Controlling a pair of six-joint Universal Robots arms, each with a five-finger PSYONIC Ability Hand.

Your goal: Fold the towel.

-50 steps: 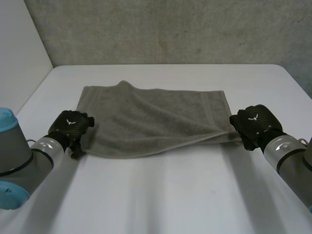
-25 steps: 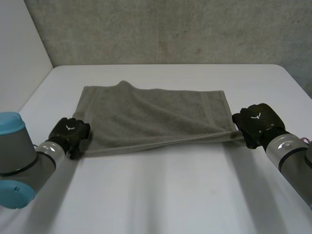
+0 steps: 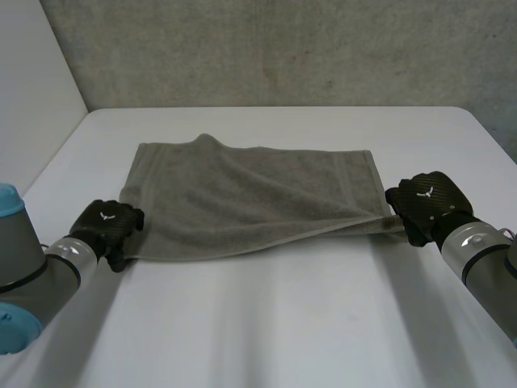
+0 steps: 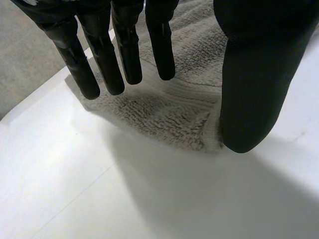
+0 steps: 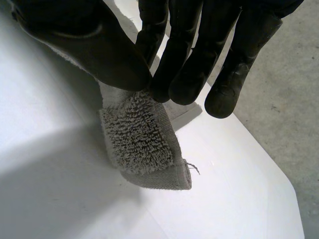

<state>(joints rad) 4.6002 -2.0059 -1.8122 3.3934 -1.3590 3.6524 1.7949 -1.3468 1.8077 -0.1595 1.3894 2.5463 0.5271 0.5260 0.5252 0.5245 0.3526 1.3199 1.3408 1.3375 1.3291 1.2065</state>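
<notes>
**Towel:** grey rectangular terry towel [image 3: 250,190] with looped pile and a flat-woven border band. It lies spread at the middle of the smooth white surface [image 3: 283,323]. A small ridge puckers its far edge near 11 o'clock.

**Left hand** [image 3: 105,228]: low at the towel's 8 o'clock corner. Its fingers [image 4: 127,50] are straight and spread above the pile, the thumb sits beside the corner, and nothing is gripped.

**Right hand** [image 3: 424,202]: at the 4 o'clock corner, with thumb and fingers [image 5: 184,59] pinching the cloth. The corner tip hangs below the fingertips, and the near edge sags in a slack curve.

**Room:** the surface extends broadly toward 6 o'clock.

Black left robot hand [image 3: 105,222], white emblem; grey arm [image 3: 44,271], light-blue cap [image 3: 8,196].
</notes>
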